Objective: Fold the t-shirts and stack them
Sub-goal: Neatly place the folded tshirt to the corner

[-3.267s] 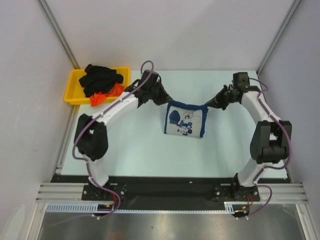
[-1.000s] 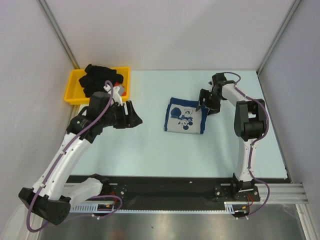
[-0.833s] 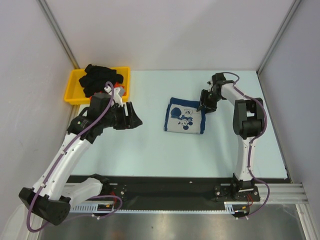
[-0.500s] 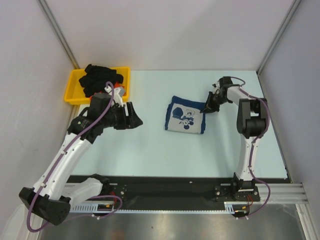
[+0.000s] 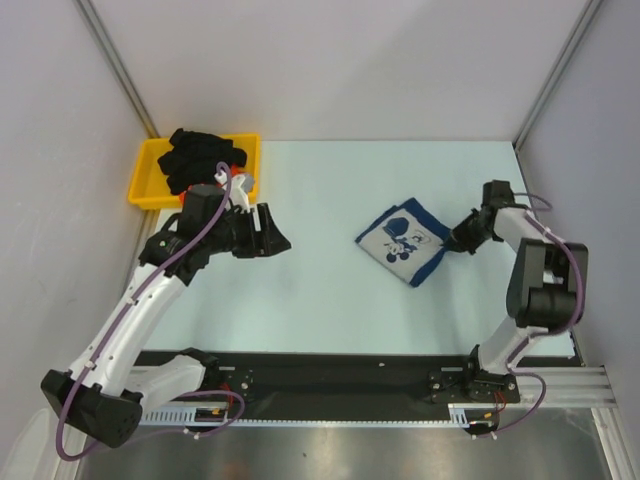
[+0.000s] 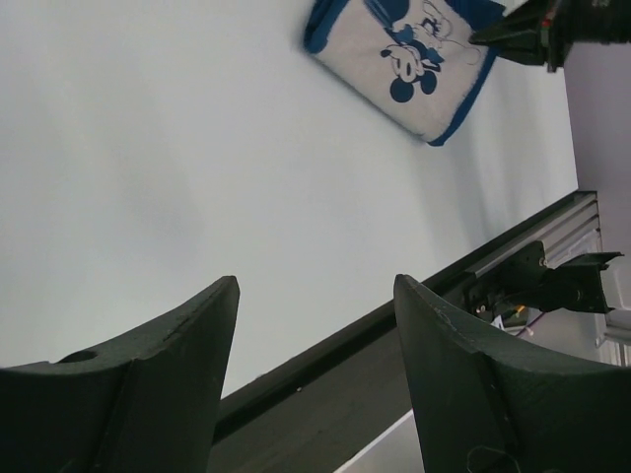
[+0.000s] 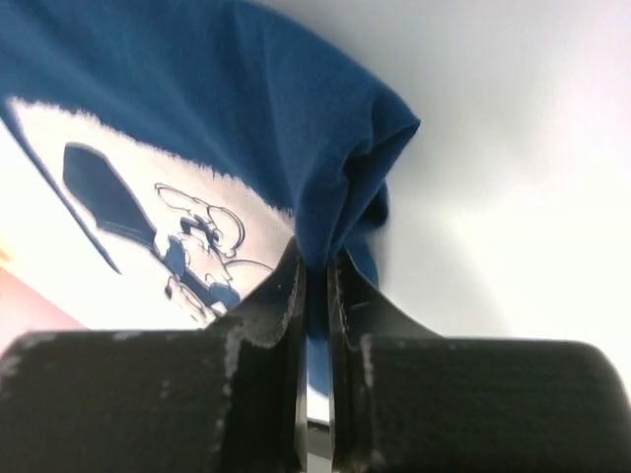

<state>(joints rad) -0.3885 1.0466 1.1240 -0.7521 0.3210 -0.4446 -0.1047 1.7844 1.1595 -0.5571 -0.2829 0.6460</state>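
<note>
The right claw (image 7: 315, 286) is pressed together on a bunched fold of the navy t-shirt (image 5: 405, 237), with the blue cloth pinched between its two dark fingers (image 7: 264, 307). In the right wrist view the fabric rises out of the grip and spreads to the upper left of the frame. Its white panel with the blue cartoon print sits at left centre.

In the top view this claw sits right of centre, at the right-hand corner of the shirt. The shirt lies folded into a small packet on the pale surface (image 5: 330, 300), turned diagonally with the print facing up.

The left claw (image 5: 280, 238) is spread wide and holds nothing. It hangs left of centre, well apart from the shirt. Its wrist view shows bare surface between the two fingers, with the folded shirt far off in the upper right of the frame.

At the upper left of the top view stands a yellow tray (image 5: 145, 178) with a heap of black t-shirt cloth (image 5: 198, 155) piled in it, just behind the left arm.
</note>
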